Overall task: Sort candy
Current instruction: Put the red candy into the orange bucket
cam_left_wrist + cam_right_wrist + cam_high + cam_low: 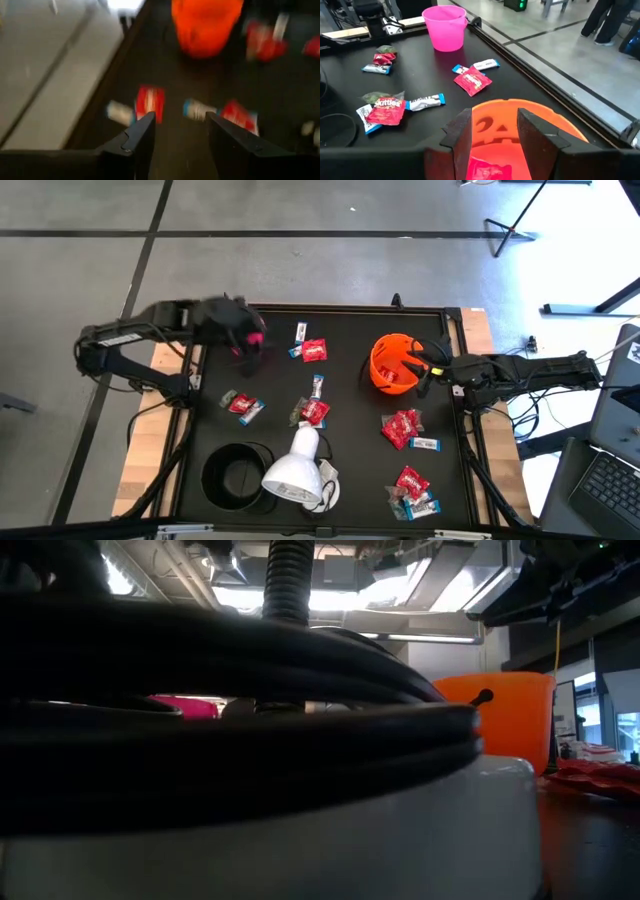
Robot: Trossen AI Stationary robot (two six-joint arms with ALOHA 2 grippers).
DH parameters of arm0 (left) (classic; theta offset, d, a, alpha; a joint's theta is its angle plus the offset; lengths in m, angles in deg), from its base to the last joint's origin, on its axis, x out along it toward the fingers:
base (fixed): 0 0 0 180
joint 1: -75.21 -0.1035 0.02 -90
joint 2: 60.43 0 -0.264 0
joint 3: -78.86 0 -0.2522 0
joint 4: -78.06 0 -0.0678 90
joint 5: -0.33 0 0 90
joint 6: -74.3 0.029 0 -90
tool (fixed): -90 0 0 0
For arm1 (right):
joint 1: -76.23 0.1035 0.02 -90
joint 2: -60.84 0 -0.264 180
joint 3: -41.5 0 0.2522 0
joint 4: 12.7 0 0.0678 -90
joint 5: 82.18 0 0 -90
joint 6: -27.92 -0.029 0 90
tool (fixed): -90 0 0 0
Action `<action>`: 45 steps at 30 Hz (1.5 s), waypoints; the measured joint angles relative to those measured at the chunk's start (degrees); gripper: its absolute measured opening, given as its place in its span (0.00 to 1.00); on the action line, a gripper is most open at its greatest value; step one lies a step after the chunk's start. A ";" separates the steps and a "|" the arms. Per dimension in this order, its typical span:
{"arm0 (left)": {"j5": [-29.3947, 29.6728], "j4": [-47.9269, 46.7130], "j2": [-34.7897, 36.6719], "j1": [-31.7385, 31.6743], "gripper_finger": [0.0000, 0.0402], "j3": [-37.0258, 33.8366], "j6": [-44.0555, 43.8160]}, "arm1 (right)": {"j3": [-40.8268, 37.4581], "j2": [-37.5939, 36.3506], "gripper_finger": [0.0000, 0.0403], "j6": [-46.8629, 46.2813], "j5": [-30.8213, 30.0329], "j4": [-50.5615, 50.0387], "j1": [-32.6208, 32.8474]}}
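A: Where is the right pincer?

B: Right above the orange cup, at the far right of the table. Its fingers stand apart with nothing between them, and a red packet lies inside the cup beneath it.

A: And the left pincer?

B: At the far left corner, over the pink cup. It is parted too and holds nothing.

A: Where is the candy?

B: Scattered over the table. Near the far edge lie a red packet and a white-and-blue bar. A red packet with a bar sits on the left, another red packet mid-table. On the right a heap of red packets lies near the orange cup, and another cluster nearer the front edge.

A: Anything else?

B: A black cup at the near left, and the white lamp head just beside it.
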 joint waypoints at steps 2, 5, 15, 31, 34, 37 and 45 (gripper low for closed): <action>-0.04 -5.29 -0.51 0.66 0.41 -1.76 -2.46 | 0.00 0.00 0.38 0.78 0.10 0.66 0.00; -2.68 -7.96 -0.83 1.93 0.41 -5.65 -5.52 | 0.00 0.02 0.38 1.79 0.46 0.66 0.00; -9.44 -7.02 -0.87 6.28 0.40 -21.46 -9.17 | 0.00 0.00 0.38 6.84 1.10 5.01 0.00; -13.07 -0.23 -1.65 8.46 0.40 -35.69 -13.29 | 0.00 0.01 0.38 11.22 4.99 10.80 0.02; -14.46 1.48 -1.55 8.46 0.40 -37.03 -13.44 | 0.00 0.02 0.38 11.22 4.99 10.82 0.00; -15.35 3.47 -1.63 8.46 0.41 -38.15 -13.45 | 0.00 0.00 0.38 11.22 4.99 10.91 0.00; -16.33 7.21 -5.30 8.46 0.41 -40.06 -12.92 | 0.00 0.02 0.38 11.19 4.99 10.97 0.00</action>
